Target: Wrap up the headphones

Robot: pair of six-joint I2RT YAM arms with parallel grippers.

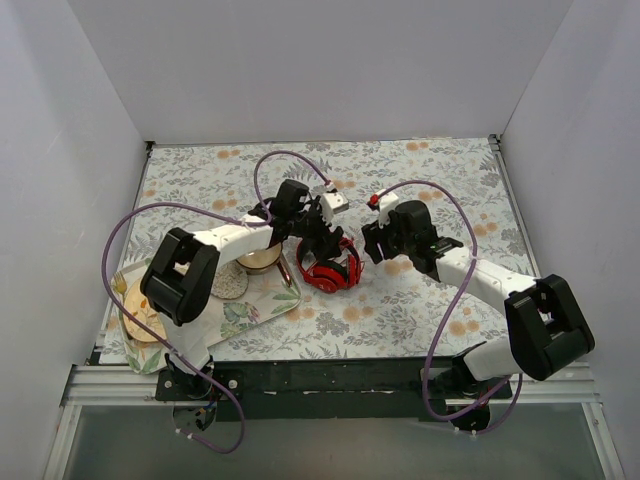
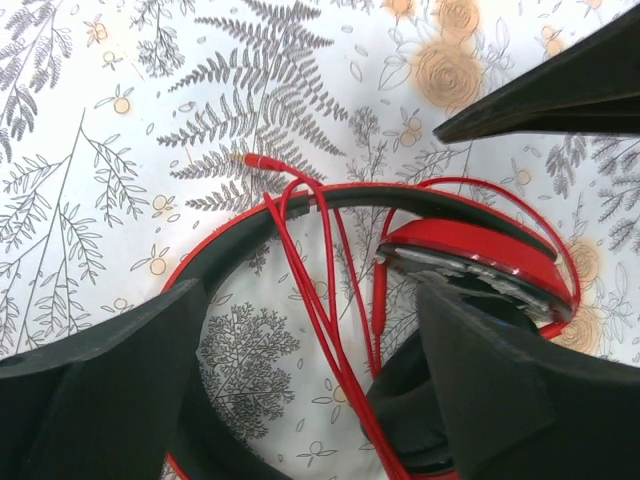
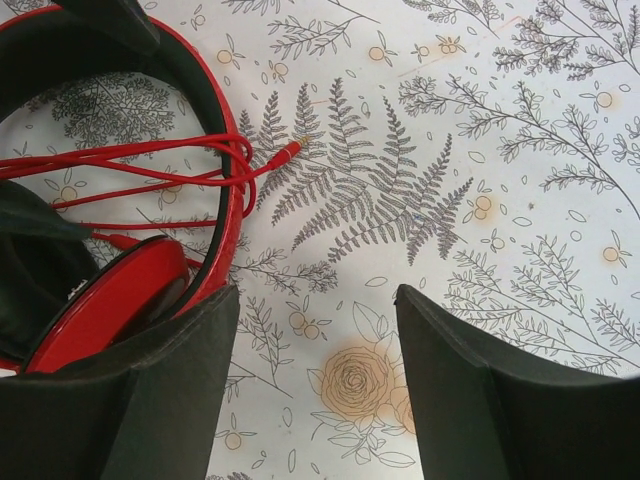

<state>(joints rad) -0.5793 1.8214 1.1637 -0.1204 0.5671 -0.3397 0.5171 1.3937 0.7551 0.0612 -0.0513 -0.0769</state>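
The red headphones (image 1: 331,271) lie on the floral cloth in the middle of the table. Their headband (image 2: 250,220) arcs round one red ear cup (image 2: 470,250). The thin red cable (image 2: 318,300) crosses the headband in several loose strands, and its plug (image 2: 262,161) rests on the cloth. My left gripper (image 1: 322,238) is open right above the headphones, its fingers (image 2: 100,380) straddling the cable strands without closing on them. My right gripper (image 1: 371,246) is open and empty just right of the headband (image 3: 222,150), over bare cloth. The ear cup (image 3: 105,300) and the plug (image 3: 286,152) also show in the right wrist view.
A floral tray (image 1: 262,312) lies at the front left, holding a bowl (image 1: 260,258), a grey disc (image 1: 230,282) and a yellowish plate (image 1: 138,312). White walls stand on three sides. The right gripper's black finger (image 2: 560,95) shows in the left wrist view.
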